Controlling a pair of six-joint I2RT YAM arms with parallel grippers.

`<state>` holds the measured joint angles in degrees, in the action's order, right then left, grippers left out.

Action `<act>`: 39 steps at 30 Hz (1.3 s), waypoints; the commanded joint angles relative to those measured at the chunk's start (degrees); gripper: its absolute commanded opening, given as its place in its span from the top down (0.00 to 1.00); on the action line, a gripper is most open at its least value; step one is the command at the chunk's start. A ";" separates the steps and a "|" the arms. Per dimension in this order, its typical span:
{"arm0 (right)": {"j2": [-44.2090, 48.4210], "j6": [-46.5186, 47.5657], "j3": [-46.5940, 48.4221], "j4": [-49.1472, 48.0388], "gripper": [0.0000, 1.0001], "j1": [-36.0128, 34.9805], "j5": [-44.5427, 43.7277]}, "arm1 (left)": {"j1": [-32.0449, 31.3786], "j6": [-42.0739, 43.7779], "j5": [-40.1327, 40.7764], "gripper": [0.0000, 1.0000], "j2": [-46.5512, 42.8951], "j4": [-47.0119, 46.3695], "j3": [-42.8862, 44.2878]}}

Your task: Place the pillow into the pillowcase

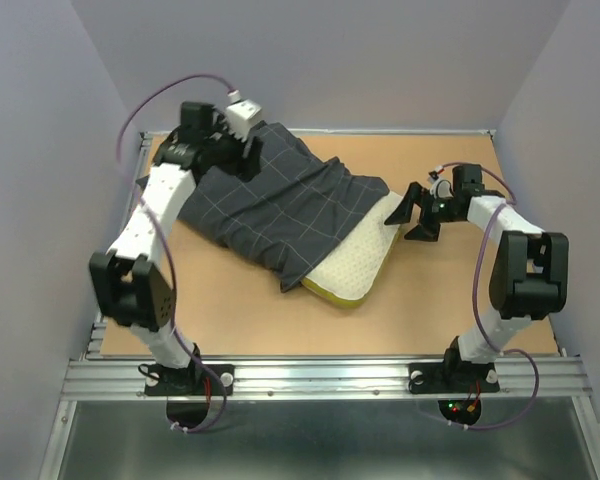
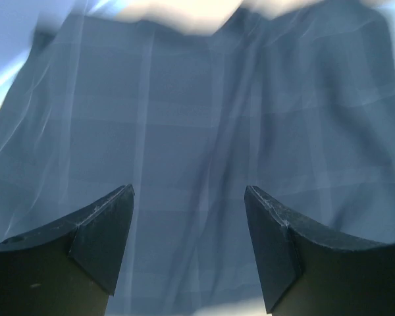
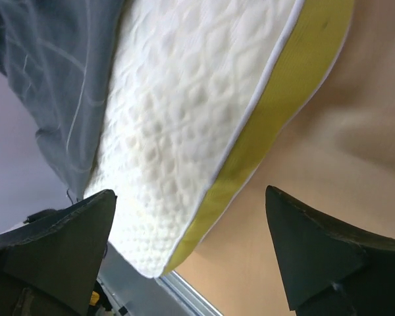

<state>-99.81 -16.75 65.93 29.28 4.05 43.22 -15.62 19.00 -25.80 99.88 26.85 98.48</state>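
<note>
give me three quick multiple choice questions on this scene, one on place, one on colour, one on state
1. Which end of the pillow sticks out of the pillowcase? A near-right end B far-left end C neither
2. The band round the pillow's edge is: A red B yellow C blue
3. The right hand is: A shut on the pillow B shut on the pillowcase C open

1 A, the white quilting shows only toward the right arm. 2 B, yellow shows in the top and right wrist views. 3 C, its fingers stand apart, gripping nothing.
</note>
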 commanded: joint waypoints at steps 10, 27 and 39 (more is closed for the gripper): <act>3.93 4.10 -8.45 5.36 0.01 -3.35 5.20 | 5.16 9.48 15.68 0.22 -21.58 4.11 -40.82; -1.88 -5.57 -9.68 -5.19 0.90 -6.07 16.54 | -20.20 4.56 -6.08 0.99 -4.34 -5.23 -30.81; 5.32 -10.05 -14.51 -8.10 0.99 -6.25 11.90 | -21.93 -0.02 -4.35 1.00 4.36 -8.04 -19.73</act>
<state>-98.87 -23.81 53.49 22.28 0.01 51.99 -39.72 20.25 -25.82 102.50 29.04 73.84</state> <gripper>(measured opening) 0.081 0.023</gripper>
